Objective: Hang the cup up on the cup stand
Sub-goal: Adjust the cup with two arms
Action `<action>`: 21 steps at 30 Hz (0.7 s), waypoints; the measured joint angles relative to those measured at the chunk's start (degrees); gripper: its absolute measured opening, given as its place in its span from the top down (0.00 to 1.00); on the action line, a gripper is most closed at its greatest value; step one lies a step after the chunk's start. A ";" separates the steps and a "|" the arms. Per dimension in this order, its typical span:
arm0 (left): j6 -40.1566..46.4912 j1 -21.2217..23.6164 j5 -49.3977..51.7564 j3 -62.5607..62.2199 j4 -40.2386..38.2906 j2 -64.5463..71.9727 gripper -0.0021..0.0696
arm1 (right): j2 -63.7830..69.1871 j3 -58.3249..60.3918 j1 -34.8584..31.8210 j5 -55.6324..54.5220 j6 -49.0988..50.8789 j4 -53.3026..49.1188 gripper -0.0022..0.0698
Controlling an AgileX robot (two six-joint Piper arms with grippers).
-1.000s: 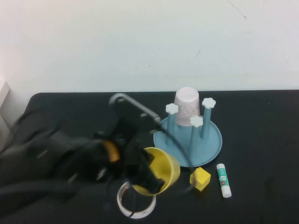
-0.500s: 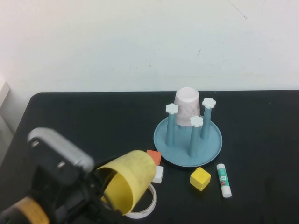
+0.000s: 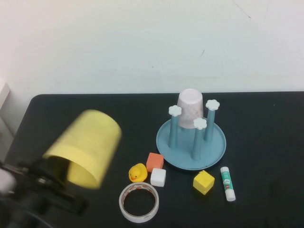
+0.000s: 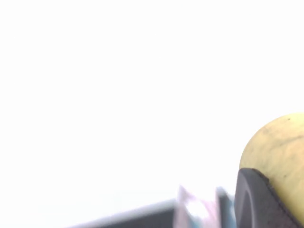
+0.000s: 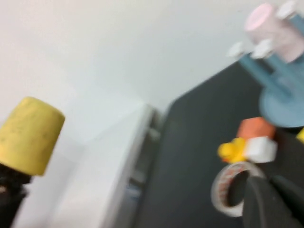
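Note:
The yellow cup [image 3: 86, 147] is held in the air over the left part of the table, tilted, its closed end pointing up and to the right. My left gripper [image 3: 56, 173] is shut on its lower open end. In the left wrist view a dark finger pad [image 4: 251, 202] presses on the cup [image 4: 280, 145]. The light blue cup stand [image 3: 216, 148] stands well to the right, apart from the cup. A pale pink cup [image 3: 190, 107] sits upside down on its back peg. My right gripper [image 5: 273, 202] is outside the high view, high above the table.
Between the cup and the stand lie a yellow duck [image 3: 137, 172], an orange block [image 3: 155, 162], a white block [image 3: 158, 177] and a tape roll [image 3: 138, 202]. A yellow block [image 3: 203, 182] and a glue stick [image 3: 227, 183] lie in front of the stand.
My left arm has swung left and back toward the near left corner with the cup, away from the stand. The cup has moved higher, and the duck and blocks now show.

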 joint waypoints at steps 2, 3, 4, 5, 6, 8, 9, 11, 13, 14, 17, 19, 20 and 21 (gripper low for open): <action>0.00 0.00 -3.90 0.21 -2.50 0.00 0.95 | 1.31 0.00 0.00 1.39 -0.45 3.40 0.96; 0.00 0.00 -5.55 0.21 -3.35 0.00 0.95 | 2.27 0.00 0.00 2.14 -1.35 4.74 0.96; -0.15 0.00 -6.75 0.21 -3.84 0.00 0.95 | 3.70 0.00 0.00 3.17 -2.63 5.69 0.96; -0.13 0.00 -7.46 0.24 -3.92 0.00 0.95 | 5.37 -0.53 0.00 4.16 -4.26 6.44 0.96; -0.13 0.00 -7.86 0.24 -3.92 0.00 0.95 | 7.24 -1.20 0.00 4.93 -5.78 7.14 0.96; -0.03 0.00 -8.30 0.24 -2.90 0.00 0.95 | 11.64 -3.99 0.00 6.25 -10.17 9.40 0.95; -0.03 0.00 -8.48 0.24 -2.24 0.00 0.95 | 13.67 -5.74 0.00 6.92 -12.04 10.56 0.95; -0.03 0.00 -8.52 0.24 -0.14 0.00 0.95 | 19.31 -9.25 0.00 9.31 -16.74 14.02 0.90; -0.03 0.00 -8.52 0.24 1.65 0.00 0.95 | 25.01 -12.04 0.00 13.00 -20.47 18.03 0.80; -0.03 0.00 -8.52 0.24 2.66 0.00 0.95 | 28.38 -13.40 0.00 15.65 -21.75 19.96 0.70; -0.03 0.00 -8.56 0.24 4.05 0.00 0.95 | 38.85 -17.20 0.00 23.56 -22.91 22.15 0.34; -0.03 0.00 -8.56 0.24 4.26 0.00 0.95 | 44.98 -20.41 0.00 28.67 -22.96 22.38 0.17; -0.03 0.00 -8.65 0.24 4.42 0.00 0.95 | 48.12 -22.23 0.30 30.97 -23.05 22.38 0.11; -0.03 0.00 -8.65 0.24 4.58 0.00 0.95 | 50.41 -23.78 0.73 32.39 -22.82 22.53 0.08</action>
